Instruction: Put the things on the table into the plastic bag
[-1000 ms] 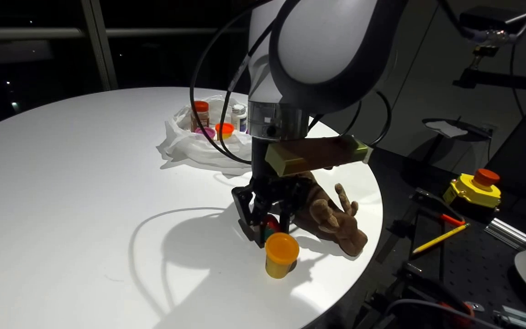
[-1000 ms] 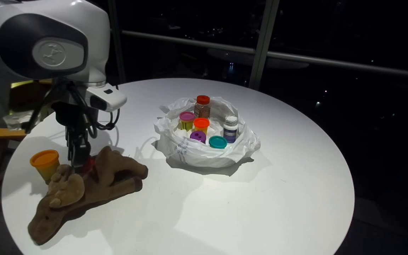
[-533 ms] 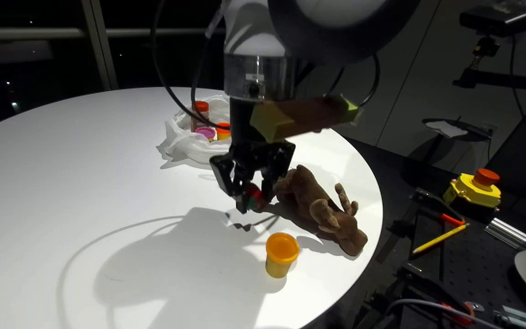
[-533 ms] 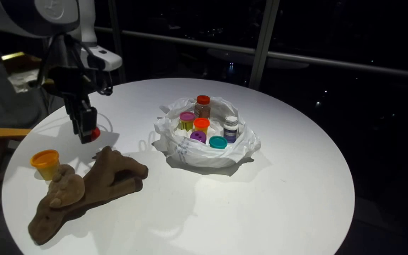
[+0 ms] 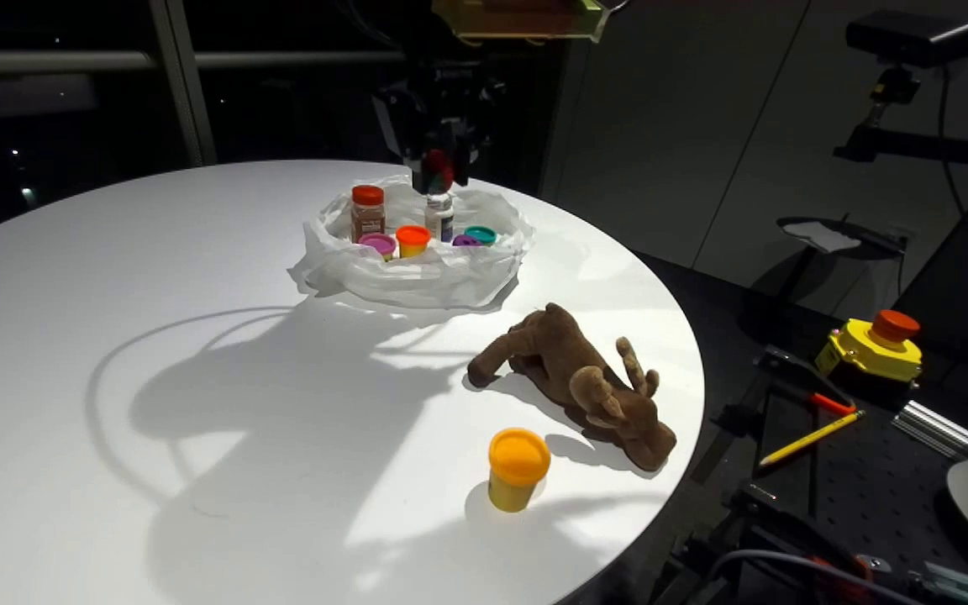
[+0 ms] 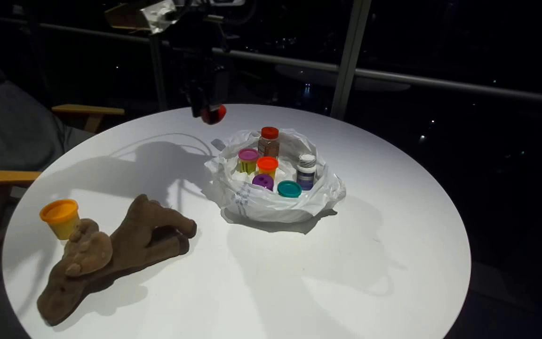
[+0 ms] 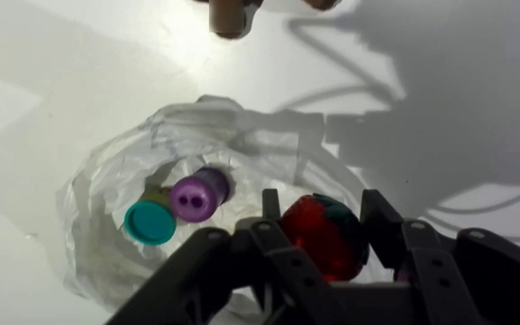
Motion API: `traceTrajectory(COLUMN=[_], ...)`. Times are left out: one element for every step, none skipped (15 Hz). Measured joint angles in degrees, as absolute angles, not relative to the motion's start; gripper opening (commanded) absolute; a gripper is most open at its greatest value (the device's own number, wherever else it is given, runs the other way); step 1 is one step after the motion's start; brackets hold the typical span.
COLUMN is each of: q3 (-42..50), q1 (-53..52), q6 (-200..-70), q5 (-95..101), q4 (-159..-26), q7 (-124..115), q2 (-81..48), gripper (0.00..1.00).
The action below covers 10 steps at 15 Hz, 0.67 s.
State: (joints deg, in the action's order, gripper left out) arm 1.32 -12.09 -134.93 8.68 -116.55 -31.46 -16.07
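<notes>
The gripper (image 7: 323, 205) is pinching a red strawberry (image 7: 325, 239) with a green leafy top, its black fingers (image 7: 379, 221) pressed one to each flank. The strawberry sits between the fingertips, clear of the round white table (image 5: 156, 252). In an exterior view the white plastic bag (image 6: 275, 212) stands lower than the strawberry and off to one side, whereas the wrist view sets it against the bag's mouth; whether it hangs directly over that mouth I cannot tell. The bag is open and placed toward the table's far edge in both exterior views. Recorded within its walls: a red-lidded jar (image 6: 269, 147), upright; a white-capped bottle (image 6: 306, 174), upright; a pink-lidded tub (image 6: 248, 162); an orange-red-lidded tub (image 6: 267, 168); a teal-lidded tub (image 6: 290, 189); and a purple cylinder (image 6: 263, 181), its end marked by two dark spots. Outside the bag, a brown plush moose (image 5: 568, 361) lies near the table's edge, head toward that edge. In an exterior view a yellow tub (image 5: 516, 475) with an orange lid stands upright near the same edge, just beside the moose's head, a strip of tabletop between them. Beyond that edge I note a yellow box (image 5: 866, 353) with a red button.
</notes>
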Motion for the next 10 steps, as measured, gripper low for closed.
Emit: traceTrajectory(q3=[1.9, 2.5, 3.1, 3.6, 4.0, 4.3, 4.5, 4.7, 4.9, 5.1], q1=[-11.1, -10.2, -9.4, -8.8, -8.2, -7.7, -7.3, -6.9, -6.7, -6.5], q6=[-134.7, -134.6, -134.5, -134.3, -134.2, -134.0, -133.7, -133.3, -132.9, -132.5], q5=[9.4, 10.1, 10.4, 10.4, 10.4, 10.4, 10.4, 10.4, 10.4, 10.4], q4=[-114.1, -111.7, -109.4, -107.2, -105.0, -103.1, -101.3, -99.7, -98.3, -97.0], q7=[-30.5, -29.9, -29.3, -28.6, -27.9, -27.4, -26.9, -26.5, -26.2, -26.1], q2=[-17.6, -19.4, -21.3, -23.4, -25.6, -27.6, -29.6, -31.3, -32.9, -34.3], gripper=[0.24, 0.24, 0.24, 0.24, 0.24, 0.24, 0.24, 0.24, 0.24, 0.24])
